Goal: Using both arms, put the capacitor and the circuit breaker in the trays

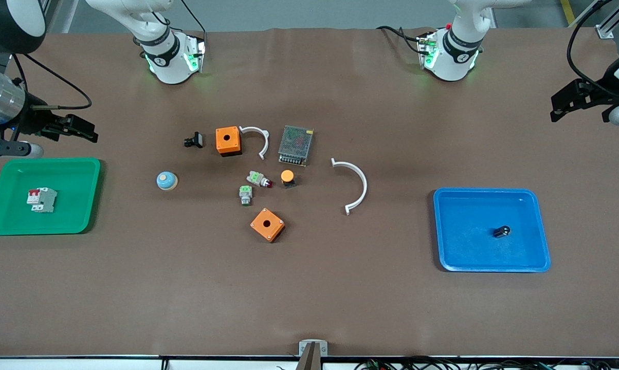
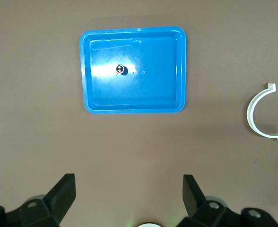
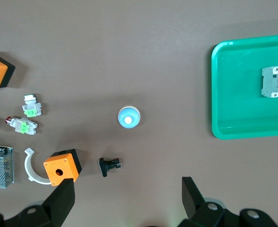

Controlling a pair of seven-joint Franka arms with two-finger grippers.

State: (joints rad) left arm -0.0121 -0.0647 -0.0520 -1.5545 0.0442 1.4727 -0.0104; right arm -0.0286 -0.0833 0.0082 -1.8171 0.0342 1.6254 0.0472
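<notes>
Front view: lying in the green tray [image 1: 78,169] at the right arm's end, the breaker [image 1: 42,199]; resting in the blue tray [image 1: 538,226] at the left arm's end, the capacitor [image 1: 502,232]. Hanging over bare table just above the green tray's rim, the right gripper [image 1: 78,129]; hanging over bare table beyond the blue tray at the left arm's end, the left gripper [image 1: 571,100]. Sitting mid-table, well apart from both trays, two orange boxes and two white clips.

Left wrist view: spreading wide with nothing between them, the left fingers [image 2: 63,194]; showing its shiny end up in the blue tray, the capacitor.

Right wrist view: gaping wide and gripping nothing, the right fingers [image 3: 63,201]; lying flat in the green tray, the breaker.
</notes>
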